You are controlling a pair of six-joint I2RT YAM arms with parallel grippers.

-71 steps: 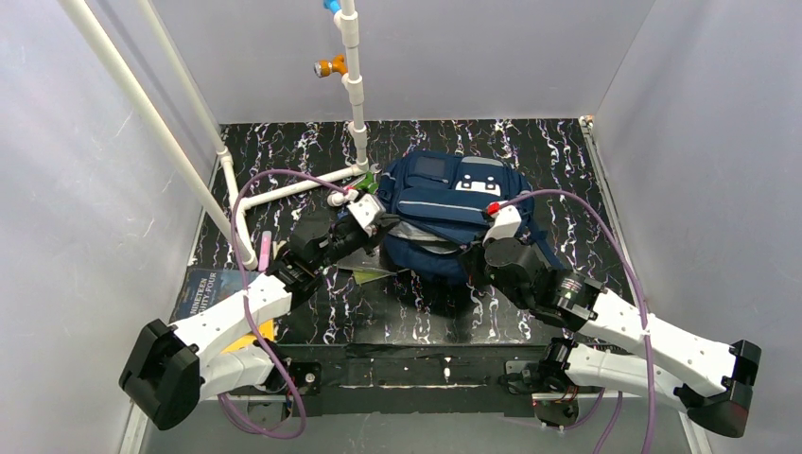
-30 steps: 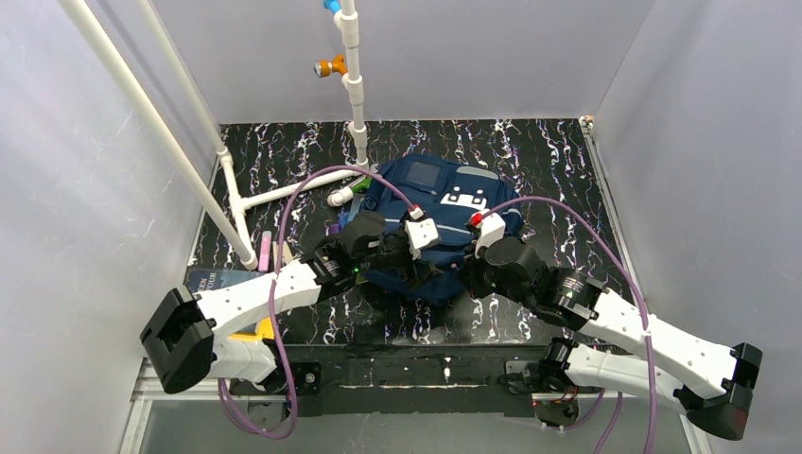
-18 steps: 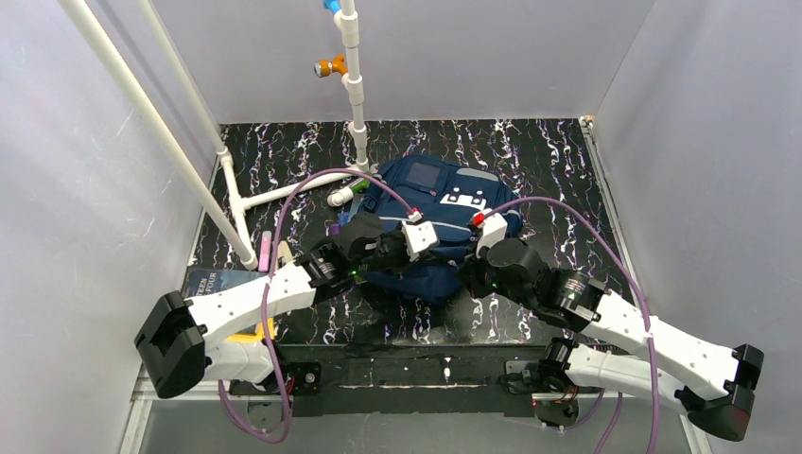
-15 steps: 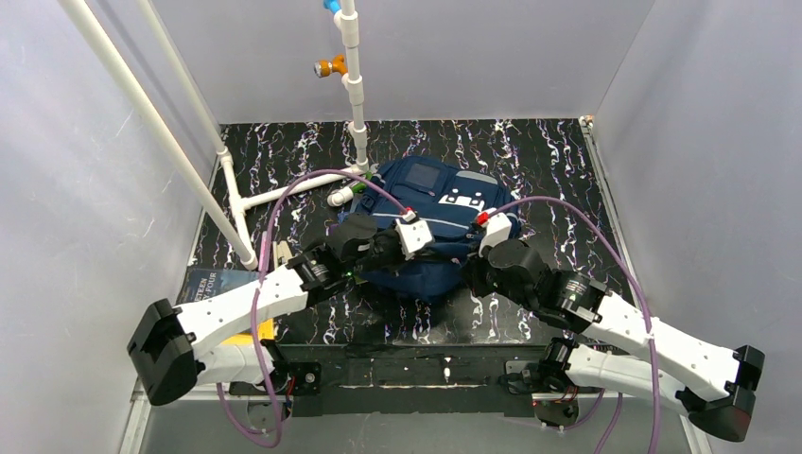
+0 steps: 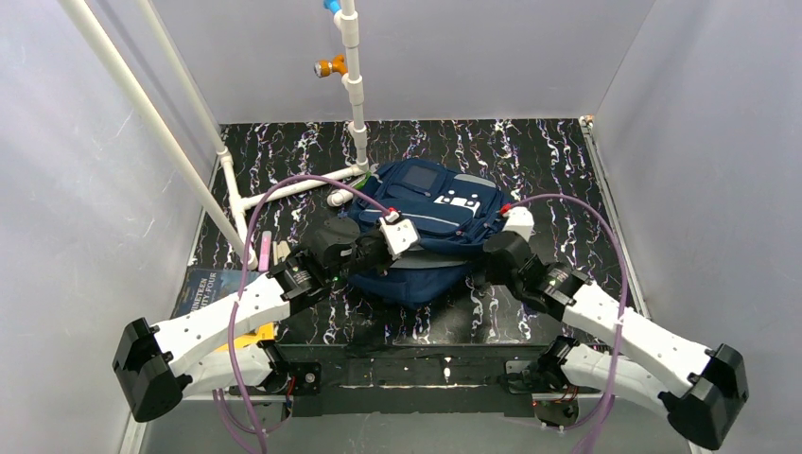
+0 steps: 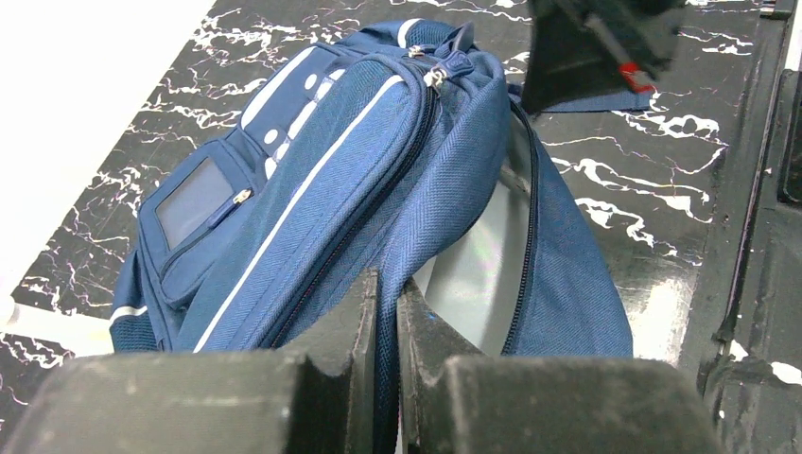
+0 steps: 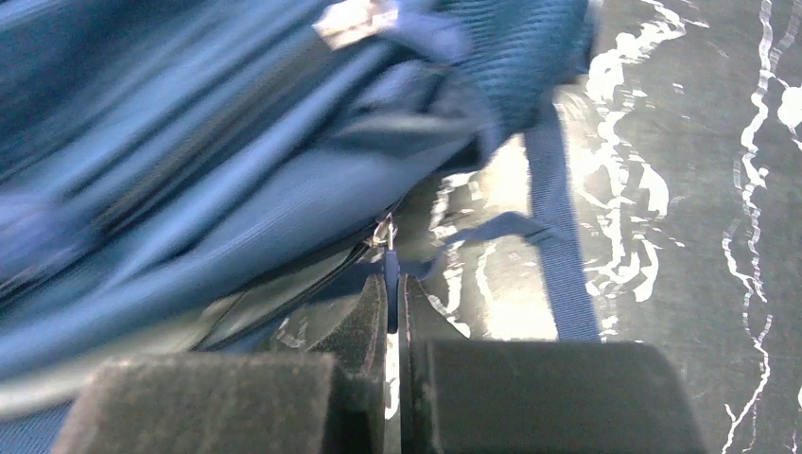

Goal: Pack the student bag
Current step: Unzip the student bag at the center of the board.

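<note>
The student bag (image 5: 430, 213), navy with white trim, lies at the middle of the black marbled table. In the left wrist view the student bag (image 6: 322, 180) has its main zip open and grey lining (image 6: 473, 270) shows inside. My left gripper (image 6: 386, 317) is shut on the fabric edge of that opening; in the top view the left gripper (image 5: 372, 253) is at the bag's near left side. My right gripper (image 7: 391, 288) is shut on the zipper pull, and in the top view the right gripper (image 5: 480, 257) is at the bag's near right corner. The right wrist view is blurred.
A white pipe frame (image 5: 284, 189) stands at the left and back. A book (image 5: 203, 288), a pink stick (image 5: 266, 251) and a yellow thing (image 5: 257, 331) lie at the left. A loose strap (image 7: 558, 218) trails on the table. Grey walls close three sides.
My left gripper has shut on the bag's opening edge and drawn back to the left. The right gripper has moved right with the zipper pull. The bag has shifted and its mouth has spread.
</note>
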